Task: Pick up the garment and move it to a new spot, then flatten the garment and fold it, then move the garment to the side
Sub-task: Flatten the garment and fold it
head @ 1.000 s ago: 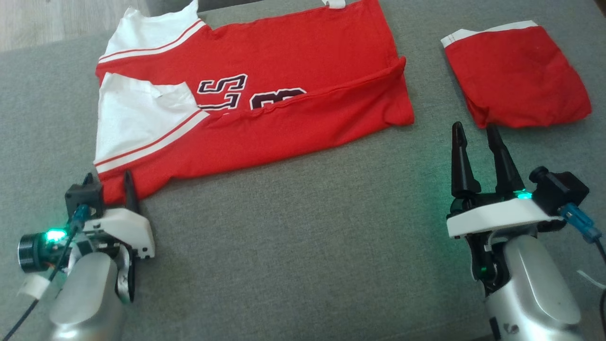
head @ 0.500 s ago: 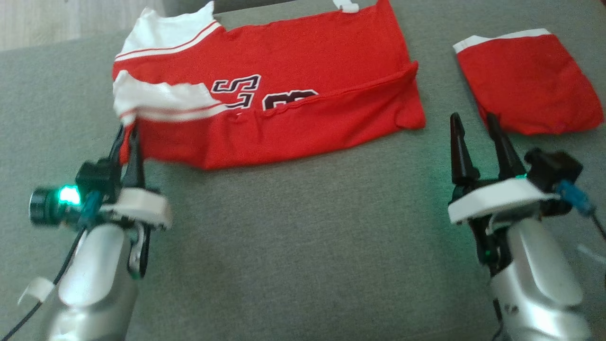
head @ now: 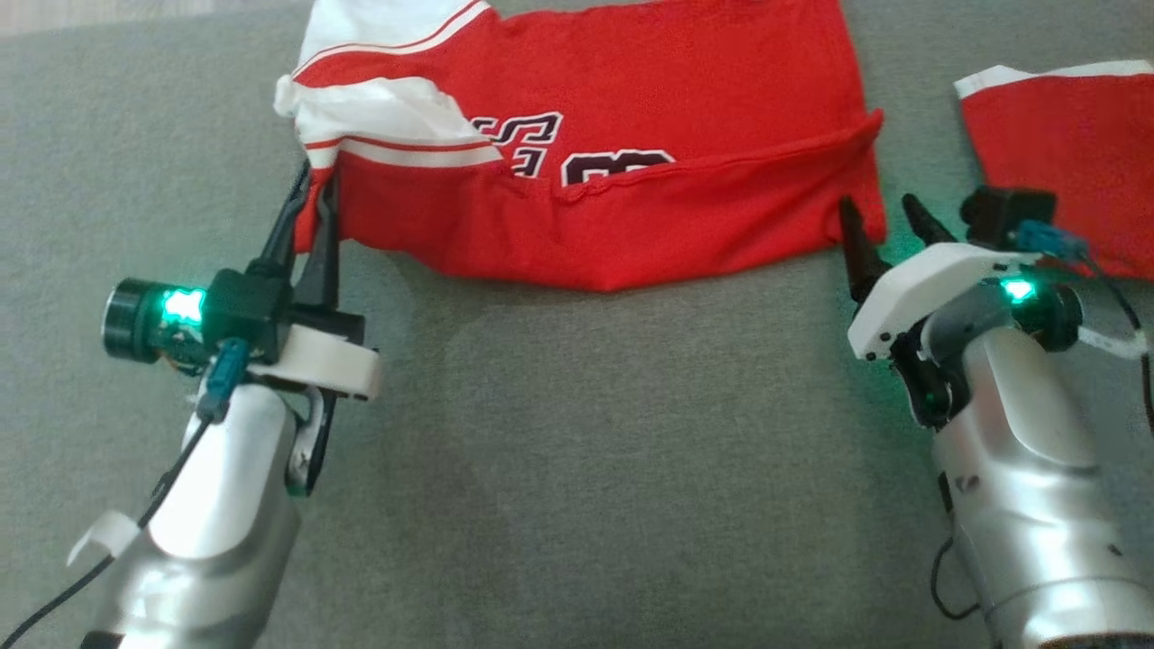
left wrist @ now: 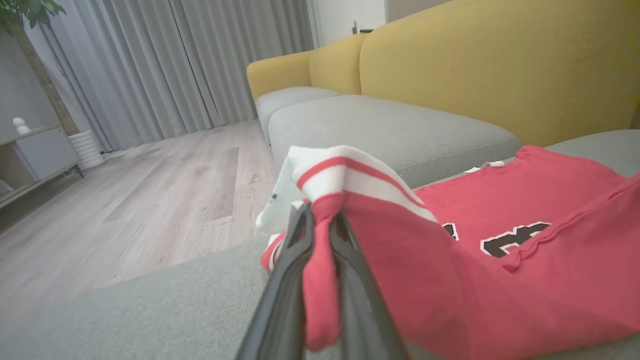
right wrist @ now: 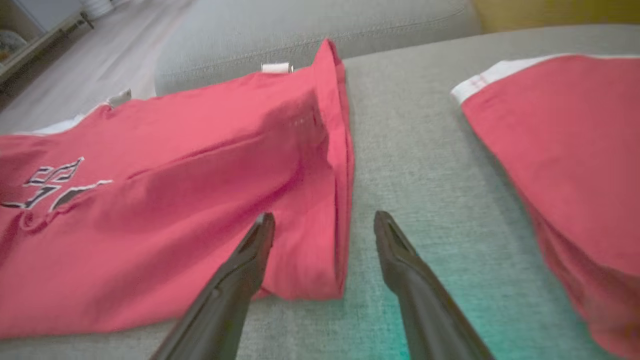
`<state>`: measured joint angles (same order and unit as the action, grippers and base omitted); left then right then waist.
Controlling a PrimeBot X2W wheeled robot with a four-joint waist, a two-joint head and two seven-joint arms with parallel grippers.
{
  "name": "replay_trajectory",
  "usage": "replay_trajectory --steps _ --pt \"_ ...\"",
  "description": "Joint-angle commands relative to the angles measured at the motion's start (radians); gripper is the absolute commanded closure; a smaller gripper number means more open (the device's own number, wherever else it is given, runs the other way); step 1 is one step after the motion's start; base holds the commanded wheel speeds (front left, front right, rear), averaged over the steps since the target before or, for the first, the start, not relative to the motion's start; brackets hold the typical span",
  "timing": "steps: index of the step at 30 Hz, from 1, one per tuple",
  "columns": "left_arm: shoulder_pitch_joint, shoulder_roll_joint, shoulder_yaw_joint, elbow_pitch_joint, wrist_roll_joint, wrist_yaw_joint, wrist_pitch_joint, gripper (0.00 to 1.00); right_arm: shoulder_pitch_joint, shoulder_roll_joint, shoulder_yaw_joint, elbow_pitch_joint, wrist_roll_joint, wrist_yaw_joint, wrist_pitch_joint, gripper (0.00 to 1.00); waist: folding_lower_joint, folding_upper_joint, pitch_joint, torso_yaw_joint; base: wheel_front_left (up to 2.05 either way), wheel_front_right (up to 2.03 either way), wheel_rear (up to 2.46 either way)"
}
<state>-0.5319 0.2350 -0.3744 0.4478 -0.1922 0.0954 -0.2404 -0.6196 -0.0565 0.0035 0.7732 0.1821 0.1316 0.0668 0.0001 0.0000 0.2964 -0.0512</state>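
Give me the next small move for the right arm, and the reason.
Probably ease the right gripper forward and close it on the near right corner of the jersey. The left gripper is shut on the near left corner, raised off the cushion, while the right fingers stand open either side of their corner, which lies flat.

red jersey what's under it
Grey sofa cushion shows beside the red jersey; its corner is pinched in the left claw. Anything beneath the cloth itself is covered.

Dark lettering [head: 532, 140] on jersey [head: 685, 81] (folded) illegible.
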Motion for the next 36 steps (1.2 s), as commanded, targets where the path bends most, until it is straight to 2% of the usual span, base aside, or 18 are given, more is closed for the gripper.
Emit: replay_trajectory --steps 1,6,7,8,16,21,24,30,36 --pt "-0.037 0.019 0.027 -0.034 0.009 -0.003 -0.011 1.00 -0.037 0.006 0.020 -0.011 -0.013 -0.001 0.006 0.00 -0.0001 0.0000 0.008 0.011 0.00 0.00 0.00" --pt "-0.049 0.006 0.001 -0.016 0.015 -0.008 -0.013 1.00 -0.100 0.006 -0.015 0.155 -0.114 -0.001 0.062 0.00 -0.0001 0.0000 0.014 0.039 0.00 0.00 0.00" --pt "-0.049 0.004 -0.002 -0.010 0.015 -0.009 -0.013 1.00 -0.108 0.006 -0.015 0.176 -0.127 -0.001 0.068 0.75 -0.0001 0.0000 0.012 0.042 0.00 0.00 0.00" --pt "-0.048 0.003 -0.004 -0.003 0.014 -0.008 -0.012 1.00 -0.114 0.006 -0.018 0.193 -0.140 -0.001 0.067 1.00 -0.0001 0.0000 0.008 0.044 0.00 0.00 0.00" --pt "-0.010 0.031 0.022 0.068 -0.012 0.016 0.010 1.00 -0.122 0.006 -0.070 0.236 -0.227 -0.001 0.013 1.00 -0.0001 0.0000 -0.055 0.015 0.00 0.00 0.00" --pt "0.056 0.056 0.032 0.111 -0.032 0.025 0.033 1.00 -0.081 0.006 -0.066 0.224 -0.209 -0.001 -0.018 1.00 -0.0001 0.0000 -0.122 -0.017 0.00 0.00 0.00" --pt "0.108 0.063 0.027 0.123 -0.048 0.014 0.068 1.00 -0.043 0.006 -0.048 0.207 -0.181 -0.001 -0.024 1.00 -0.0001 0.0000 -0.165 -0.027 0.00 0.00 0.00" --pt "0.219 0.086 0.009 0.071 -0.071 0.002 0.143 1.00 0.064 0.006 -0.005 0.146 -0.133 -0.001 0.026 1.00 -0.0001 0.0000 -0.244 -0.035 0.00 0.00 0.00" --pt "0.330 0.104 -0.017 -0.017 -0.083 -0.003 0.211 1.00 0.216 0.005 -0.015 0.010 -0.105 -0.001 0.103 1.00 -0.0001 0.0000 -0.303 -0.037 0.00 0.00 0.00"
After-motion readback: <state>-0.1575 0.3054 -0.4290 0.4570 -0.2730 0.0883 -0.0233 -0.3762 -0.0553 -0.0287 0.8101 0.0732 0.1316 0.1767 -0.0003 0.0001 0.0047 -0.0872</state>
